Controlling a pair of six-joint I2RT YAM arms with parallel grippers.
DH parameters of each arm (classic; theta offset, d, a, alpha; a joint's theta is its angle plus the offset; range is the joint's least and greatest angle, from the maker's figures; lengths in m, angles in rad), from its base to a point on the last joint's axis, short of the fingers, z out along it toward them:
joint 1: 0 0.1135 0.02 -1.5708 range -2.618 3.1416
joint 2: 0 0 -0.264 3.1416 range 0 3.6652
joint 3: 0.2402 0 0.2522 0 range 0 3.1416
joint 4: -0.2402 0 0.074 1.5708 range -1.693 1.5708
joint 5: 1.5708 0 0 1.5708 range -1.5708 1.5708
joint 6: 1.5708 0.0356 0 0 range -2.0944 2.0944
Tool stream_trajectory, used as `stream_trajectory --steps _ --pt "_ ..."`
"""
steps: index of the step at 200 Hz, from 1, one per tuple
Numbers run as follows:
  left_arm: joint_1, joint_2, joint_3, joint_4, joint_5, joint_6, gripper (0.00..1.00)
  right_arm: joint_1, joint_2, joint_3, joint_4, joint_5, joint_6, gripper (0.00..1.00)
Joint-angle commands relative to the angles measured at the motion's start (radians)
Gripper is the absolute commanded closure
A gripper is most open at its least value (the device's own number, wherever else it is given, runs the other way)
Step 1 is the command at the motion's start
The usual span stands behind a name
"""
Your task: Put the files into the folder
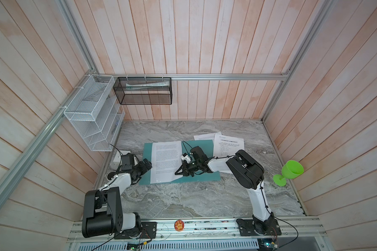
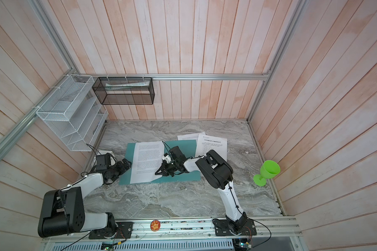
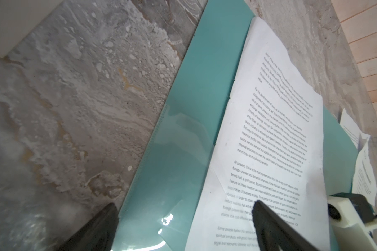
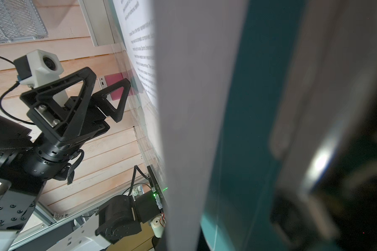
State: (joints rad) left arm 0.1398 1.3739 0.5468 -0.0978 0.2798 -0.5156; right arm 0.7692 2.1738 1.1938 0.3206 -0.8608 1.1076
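You appear to be seating one sheet [image 1: 165,160] on the folder [image 1: 202,147], mid-worktop [image 1: 183,200]: right gripper [image 1: 180,172] pressed together at its near edge, left gripper [image 1: 148,164] spread. Next is likely fetching two files [image 1: 227,145] lying beside the folder's far right corner.

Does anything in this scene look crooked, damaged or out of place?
Yes. Beside the folder, the headed sheet lies crooked over another sheet, and the sheet on the folder looks bent up at its corner near the right gripper.
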Motion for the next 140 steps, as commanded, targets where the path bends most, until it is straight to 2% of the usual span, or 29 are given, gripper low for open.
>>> stream_trajectory --steps 1,50,110,140 --pt "-0.011 0.02 -0.028 -0.067 0.02 -0.01 0.02 0.011 0.014 0.008 0.053 0.018 0.042 1.0" --pt "-0.012 0.017 -0.028 -0.068 0.017 -0.011 0.02 -0.018 -0.01 -0.02 0.149 0.064 0.096 1.0" --pt "-0.011 0.015 -0.028 -0.072 0.012 -0.01 0.02 -0.026 0.035 0.02 0.173 0.078 0.11 1.0" --pt "-0.011 0.011 -0.03 -0.073 0.009 -0.012 0.02 -0.025 -0.002 -0.053 0.217 0.141 0.129 1.0"
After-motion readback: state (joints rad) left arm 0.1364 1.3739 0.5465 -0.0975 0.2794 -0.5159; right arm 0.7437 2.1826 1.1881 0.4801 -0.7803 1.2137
